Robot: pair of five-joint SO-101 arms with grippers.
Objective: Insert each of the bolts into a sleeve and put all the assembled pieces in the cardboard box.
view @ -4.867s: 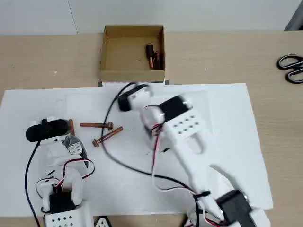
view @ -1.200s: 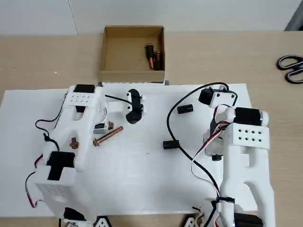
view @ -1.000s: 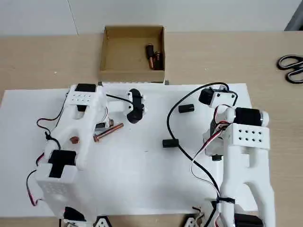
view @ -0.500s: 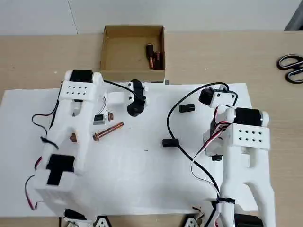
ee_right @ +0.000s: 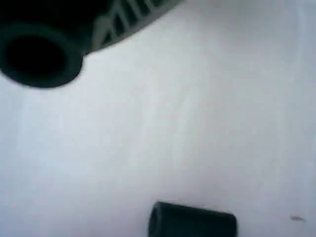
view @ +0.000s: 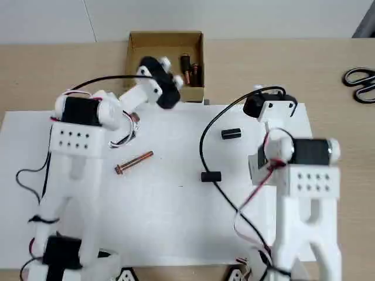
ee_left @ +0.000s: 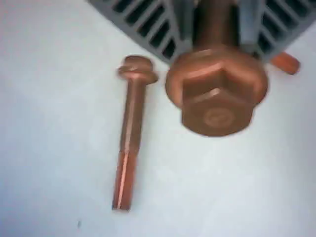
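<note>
Robotics lab bench, by the look: wooden table point(view: 58, 70), white paper sheet point(view: 176, 222), bare wall point(view: 263, 17) beyond the right gripper point(view: 270, 93), scissors point(view: 358, 82) well to its right

I saw cardboard box point(view: 133, 64) behind white sheet point(view: 176, 222), assembled pieces point(view: 188, 69) in its right part. Loose bolt point(view: 134, 162) lay on sheet, left of two sleeves point(view: 231, 133). Scissors point(view: 360, 82) lay far right, off sheet.
</note>
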